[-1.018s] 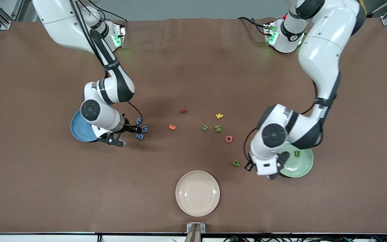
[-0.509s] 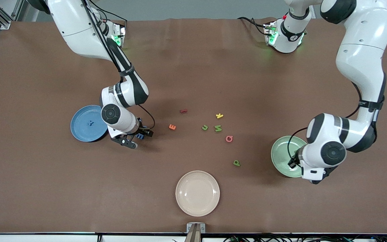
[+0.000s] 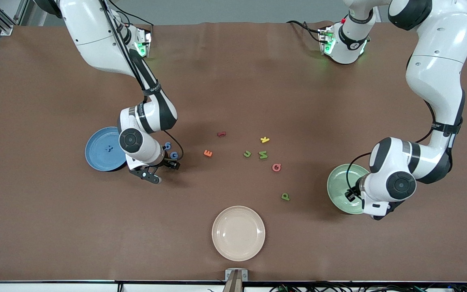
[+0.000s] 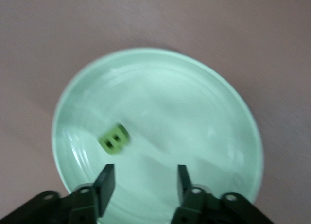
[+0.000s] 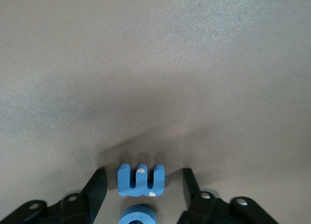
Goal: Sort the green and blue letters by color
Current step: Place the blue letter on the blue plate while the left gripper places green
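Observation:
My right gripper (image 3: 160, 169) is open, low at the table beside the blue plate (image 3: 97, 156). In the right wrist view its fingers (image 5: 97, 185) straddle a light blue letter E (image 5: 141, 181) without touching it. Two more blue letters (image 3: 168, 145) (image 3: 174, 155) lie close by; one shows in the right wrist view (image 5: 138, 215). Another blue letter (image 3: 110, 148) lies in the blue plate. My left gripper (image 4: 144, 173) is open and empty over the green plate (image 4: 194, 117), which holds a green B (image 4: 114, 139). Green letters U (image 3: 247, 153), M (image 3: 263, 154) and P (image 3: 285, 196) lie mid-table.
A red letter (image 3: 221, 133), a yellow K (image 3: 264, 140), an orange E (image 3: 208, 153) and a pink Q (image 3: 276, 167) lie among the green ones. A cream plate (image 3: 238, 232) sits near the front edge. The left arm covers part of the green plate (image 3: 339, 184).
The left arm swung across the green plate toward its own end of the table and now hides the green B in the front view. The right gripper shifted over the blue E.

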Controlling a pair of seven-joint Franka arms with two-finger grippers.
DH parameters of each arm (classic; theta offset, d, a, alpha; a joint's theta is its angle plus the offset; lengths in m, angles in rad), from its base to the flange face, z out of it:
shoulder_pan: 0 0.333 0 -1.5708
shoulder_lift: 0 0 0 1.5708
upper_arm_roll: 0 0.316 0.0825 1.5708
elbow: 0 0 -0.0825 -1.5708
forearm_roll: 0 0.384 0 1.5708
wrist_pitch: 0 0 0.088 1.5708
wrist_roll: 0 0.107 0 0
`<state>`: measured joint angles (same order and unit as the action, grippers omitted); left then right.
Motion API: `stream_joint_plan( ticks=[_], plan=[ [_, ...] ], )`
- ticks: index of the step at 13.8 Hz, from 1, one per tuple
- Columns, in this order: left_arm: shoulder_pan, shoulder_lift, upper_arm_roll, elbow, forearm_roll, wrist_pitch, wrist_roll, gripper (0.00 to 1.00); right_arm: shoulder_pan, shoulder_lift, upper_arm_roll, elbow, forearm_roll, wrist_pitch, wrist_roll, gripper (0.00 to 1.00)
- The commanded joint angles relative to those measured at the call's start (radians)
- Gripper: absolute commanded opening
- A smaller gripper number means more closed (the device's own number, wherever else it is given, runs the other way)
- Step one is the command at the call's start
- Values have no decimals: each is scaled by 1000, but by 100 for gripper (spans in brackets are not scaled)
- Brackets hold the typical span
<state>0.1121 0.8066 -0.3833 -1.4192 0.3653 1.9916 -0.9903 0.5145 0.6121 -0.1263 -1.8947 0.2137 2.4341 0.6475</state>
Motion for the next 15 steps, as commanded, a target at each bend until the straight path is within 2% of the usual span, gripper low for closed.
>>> stream_joint_plan(
  ticks=[1,4,5,6,8,10,13,15],
  plan=[
    [-38,-40,-52,-9,-8,-30,-91,100,18,14,-13,17,-7,-6,17,54],
    [-48,-43,-71,-7,-6,-48,-117,100,18,14,-13,17,-5,-9,17,34],
    [-70,-40,-72,-4,-6,-40,-169,100,18,14,-13,20,-4,-12,18,22],
    [-92,-32,-72,-1,-2,-34,-241,100,16,12,-15,25,-4,-17,18,15],
    [-143,-12,-66,2,-8,25,-313,99,6,2,-15,23,-2,-24,15,14],
    [-149,12,-63,2,-3,116,-420,94,-16,-46,-16,22,-4,-111,-9,13],
    [-181,54,-54,28,-3,190,-508,88,-100,-159,-16,-19,-7,-253,-191,12],
    [-230,77,-19,52,-3,205,-547,83,-166,-230,-18,-97,-8,-248,-354,12]
  ],
)
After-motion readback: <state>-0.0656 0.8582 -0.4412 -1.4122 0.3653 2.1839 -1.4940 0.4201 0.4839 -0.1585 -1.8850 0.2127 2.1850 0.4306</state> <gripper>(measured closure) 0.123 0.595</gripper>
